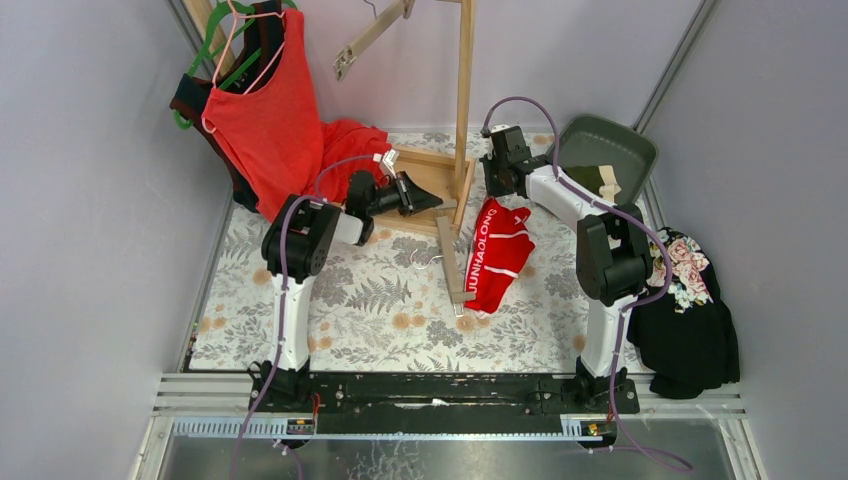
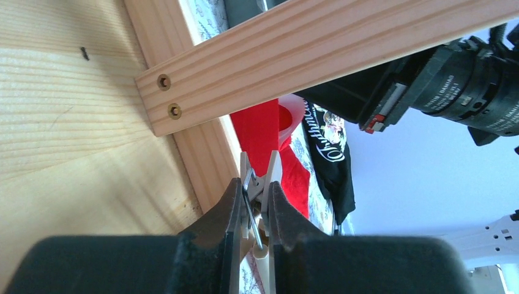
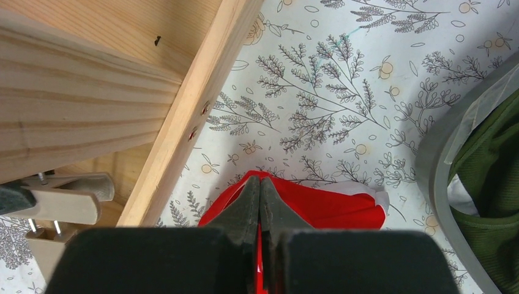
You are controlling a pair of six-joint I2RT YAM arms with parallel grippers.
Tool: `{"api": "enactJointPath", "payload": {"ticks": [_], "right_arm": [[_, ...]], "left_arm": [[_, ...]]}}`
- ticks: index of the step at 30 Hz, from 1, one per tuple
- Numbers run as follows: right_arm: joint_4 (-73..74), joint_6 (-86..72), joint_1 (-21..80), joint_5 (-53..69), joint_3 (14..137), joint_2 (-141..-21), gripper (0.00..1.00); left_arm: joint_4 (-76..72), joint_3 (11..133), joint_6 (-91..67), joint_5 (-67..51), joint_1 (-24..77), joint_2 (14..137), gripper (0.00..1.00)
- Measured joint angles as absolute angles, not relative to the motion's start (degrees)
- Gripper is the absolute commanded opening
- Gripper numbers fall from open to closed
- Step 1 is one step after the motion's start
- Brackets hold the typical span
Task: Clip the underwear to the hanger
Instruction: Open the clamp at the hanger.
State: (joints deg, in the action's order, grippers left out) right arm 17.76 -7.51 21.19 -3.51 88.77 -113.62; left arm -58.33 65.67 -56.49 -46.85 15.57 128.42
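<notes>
While your left gripper (image 2: 256, 191) pinches a hanger clip (image 2: 275, 168), your right gripper (image 3: 260, 184), pressed together on the red briefs (image 1: 497, 255), dangles them near it; next, guide the waistband into the clip.

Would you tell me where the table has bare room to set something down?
Bare cloth lies between the left arm and the hanger, running forward to both bases. Crowded: the wooden stand, red briefs and grey bin at the back.

Grainy wood frame (image 2: 318, 55) and clip (image 2: 274, 174), matt cloth briefs (image 1: 497, 255).
</notes>
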Motion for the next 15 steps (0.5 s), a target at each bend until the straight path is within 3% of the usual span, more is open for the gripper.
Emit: {"api": "enactJointPath", "payload": {"ticks": [15], "right_arm": [[25.52, -7.09, 23.42, -5.21, 96.03, -113.38, 0.0]], "left_arm": [[-58.41, 65.52, -54.63, -48.38, 18.11, 124.38, 0.0]]}}
